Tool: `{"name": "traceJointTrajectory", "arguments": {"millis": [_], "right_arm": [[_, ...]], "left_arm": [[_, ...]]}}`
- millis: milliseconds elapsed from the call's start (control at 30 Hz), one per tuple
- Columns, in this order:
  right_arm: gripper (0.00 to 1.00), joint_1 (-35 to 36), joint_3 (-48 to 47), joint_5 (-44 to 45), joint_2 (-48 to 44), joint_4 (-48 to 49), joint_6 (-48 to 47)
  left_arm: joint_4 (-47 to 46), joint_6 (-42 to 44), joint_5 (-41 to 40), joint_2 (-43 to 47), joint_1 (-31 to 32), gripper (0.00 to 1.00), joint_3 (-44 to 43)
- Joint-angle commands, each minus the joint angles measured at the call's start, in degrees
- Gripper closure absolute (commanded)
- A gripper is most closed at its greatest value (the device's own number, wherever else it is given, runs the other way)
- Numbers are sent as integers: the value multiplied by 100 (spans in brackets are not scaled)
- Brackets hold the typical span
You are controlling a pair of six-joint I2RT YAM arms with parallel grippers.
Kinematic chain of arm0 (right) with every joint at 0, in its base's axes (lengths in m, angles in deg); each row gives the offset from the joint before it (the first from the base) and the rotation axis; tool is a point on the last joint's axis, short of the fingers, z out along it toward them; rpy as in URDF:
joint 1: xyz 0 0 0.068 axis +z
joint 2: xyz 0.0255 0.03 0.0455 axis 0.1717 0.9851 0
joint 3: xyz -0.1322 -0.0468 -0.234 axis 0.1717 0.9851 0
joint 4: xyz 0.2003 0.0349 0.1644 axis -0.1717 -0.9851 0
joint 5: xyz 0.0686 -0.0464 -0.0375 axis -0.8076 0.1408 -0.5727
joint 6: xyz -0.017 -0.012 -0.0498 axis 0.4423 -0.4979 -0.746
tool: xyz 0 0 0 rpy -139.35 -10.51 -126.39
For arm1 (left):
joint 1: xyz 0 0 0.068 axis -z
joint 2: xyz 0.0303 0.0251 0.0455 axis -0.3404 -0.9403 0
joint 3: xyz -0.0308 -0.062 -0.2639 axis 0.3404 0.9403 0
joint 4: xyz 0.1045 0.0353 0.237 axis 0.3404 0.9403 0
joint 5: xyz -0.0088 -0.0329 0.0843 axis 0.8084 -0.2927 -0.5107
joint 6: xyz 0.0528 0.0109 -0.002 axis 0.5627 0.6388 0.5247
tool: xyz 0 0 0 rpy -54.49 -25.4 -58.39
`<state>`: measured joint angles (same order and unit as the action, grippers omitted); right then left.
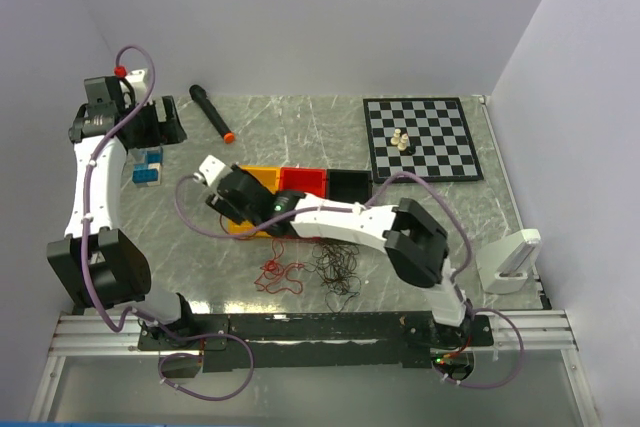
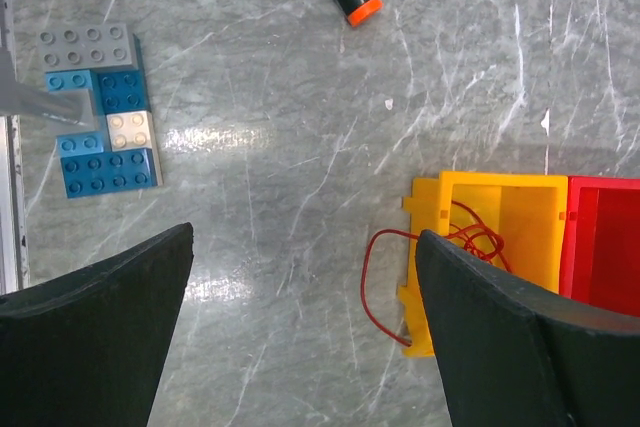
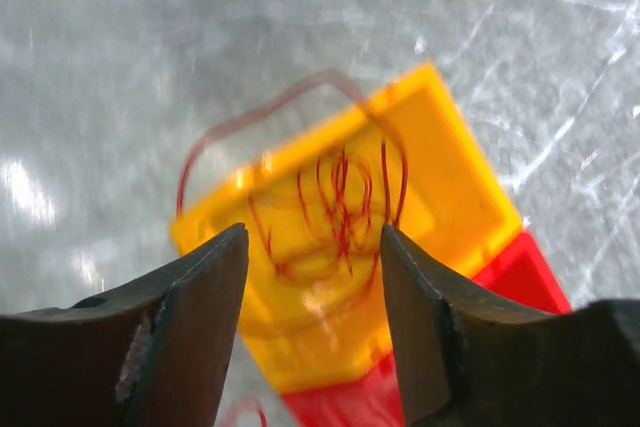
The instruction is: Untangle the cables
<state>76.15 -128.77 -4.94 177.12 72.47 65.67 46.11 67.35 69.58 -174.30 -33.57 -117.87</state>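
A thin orange-red cable (image 3: 340,202) lies curled inside the yellow box (image 3: 450,147), with one loop hanging over its left rim (image 2: 375,287). A red cable (image 1: 280,272) and a black cable (image 1: 335,267) lie in loose tangles side by side on the table near the front edge. My right gripper (image 3: 312,232) is open and empty, hovering just above the yellow box (image 1: 262,177); it also shows in the top view (image 1: 240,202). My left gripper (image 2: 305,237) is open and empty, high over bare table at the far left (image 1: 160,127).
A red box (image 1: 303,182) and a black box (image 1: 348,185) stand in a row right of the yellow one. A black microphone with an orange tip (image 1: 212,112), blue and grey bricks (image 2: 100,117), a chessboard (image 1: 420,137) and a white stand (image 1: 510,262) are around.
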Motion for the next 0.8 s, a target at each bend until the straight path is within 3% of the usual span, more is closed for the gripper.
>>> {"name": "traceJointTrajectory", "arguments": {"millis": [0,133,267,400,533,767], "right_arm": [[34,-245,-1290,444,579,-236,575],[34,-605,-1487,15,625,-580,1241],[35,-763,23,-329,-340,69,1525],[35,-755,1245,-347,-1289,422,1516],[36,-755,1985,-399,-1967,528,1665],[37,-693,2320,-435,-2504,510,1798]], "left_arm": [[-10,-94,336,-83,-101,3,-190],[324,608,1048,-426,-4,1,-58],[466,1373,1348,-760,390,2,293],[18,1796,962,-918,892,1,750],[-80,2077,1102,-1366,928,1,532],[-44,2587,1164,-2052,928,23,233]]}}
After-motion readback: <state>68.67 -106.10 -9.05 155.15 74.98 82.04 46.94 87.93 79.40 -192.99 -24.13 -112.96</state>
